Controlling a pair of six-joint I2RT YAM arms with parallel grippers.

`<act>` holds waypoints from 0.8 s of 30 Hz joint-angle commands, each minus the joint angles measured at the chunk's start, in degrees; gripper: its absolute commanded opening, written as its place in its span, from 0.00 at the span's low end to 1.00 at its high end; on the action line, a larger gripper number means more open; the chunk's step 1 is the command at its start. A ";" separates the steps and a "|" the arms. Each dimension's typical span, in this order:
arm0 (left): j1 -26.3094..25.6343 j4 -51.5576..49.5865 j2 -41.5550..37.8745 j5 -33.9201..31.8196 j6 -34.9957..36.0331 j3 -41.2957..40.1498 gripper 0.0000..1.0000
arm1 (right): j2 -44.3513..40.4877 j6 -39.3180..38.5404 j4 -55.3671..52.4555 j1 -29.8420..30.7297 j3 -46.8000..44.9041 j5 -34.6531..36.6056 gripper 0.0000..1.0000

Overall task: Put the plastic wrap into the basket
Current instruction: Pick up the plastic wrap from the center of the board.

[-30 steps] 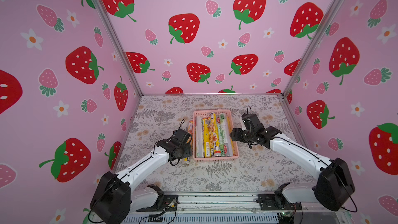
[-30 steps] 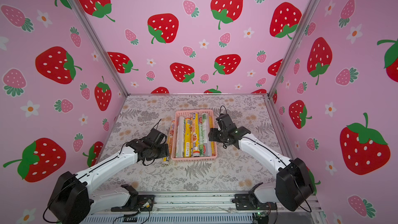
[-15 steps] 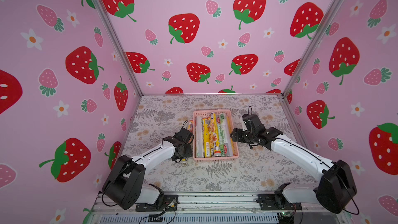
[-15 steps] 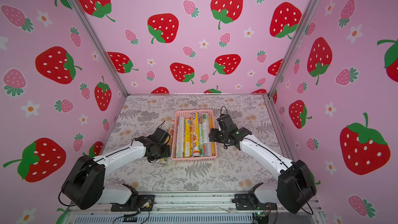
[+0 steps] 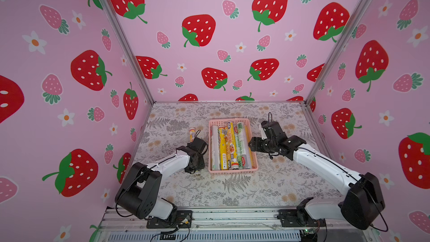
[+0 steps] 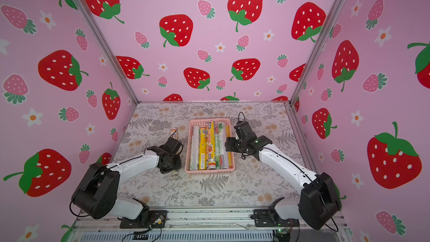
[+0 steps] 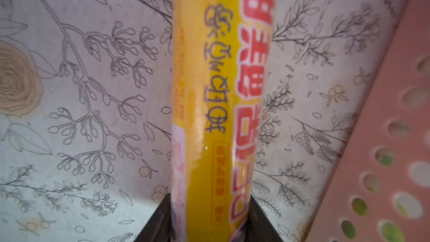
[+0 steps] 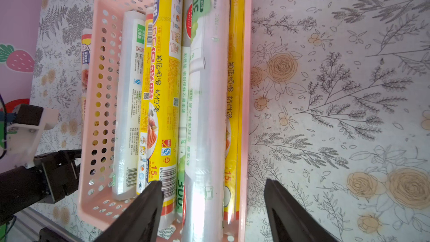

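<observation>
The pale-pink basket (image 5: 233, 171) (image 6: 209, 171) (image 8: 88, 103) sits mid-table with several plastic wrap rolls (image 5: 230, 145) (image 8: 162, 94) lying lengthwise in it, some yellow, some white with green print. One more yellow roll (image 7: 209, 103) (image 5: 191, 133) (image 6: 173, 133) lies on the table along the basket's left side. My left gripper (image 7: 209, 197) (image 5: 196, 162) points down over it, shut on the roll near its front end. My right gripper (image 8: 211, 181) (image 5: 251, 145) hovers open over the basket's right rim, holding nothing.
The floral table cloth (image 5: 279, 182) is bounded by pink strawberry walls (image 5: 209, 43) at the back and both sides. In the left wrist view the basket's perforated wall (image 7: 384, 159) runs close beside the held roll.
My left gripper has dropped onto the yellow roll beside the basket and closed on it. The right arm has barely moved.
</observation>
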 commanded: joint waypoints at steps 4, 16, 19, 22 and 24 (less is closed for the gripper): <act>0.74 -2.75 -8.63 -0.69 -1.15 -1.09 0.40 | 0.48 -1.11 -2.11 0.15 3.19 -0.77 0.74; 2.36 -9.97 -22.89 -1.82 -3.16 0.50 0.40 | 1.72 -2.05 -3.13 0.11 8.54 -3.02 0.74; 2.28 -11.34 -25.28 -1.14 -3.34 1.99 0.40 | 2.18 -2.04 -3.16 0.15 9.97 -3.63 0.74; 2.36 -12.23 -26.92 0.14 -4.03 3.43 0.40 | 2.86 -1.74 -3.10 0.15 10.91 -3.86 0.74; 2.21 -12.50 -27.45 1.46 -4.56 4.46 0.40 | 3.05 -1.35 -2.96 0.15 11.09 -3.67 0.74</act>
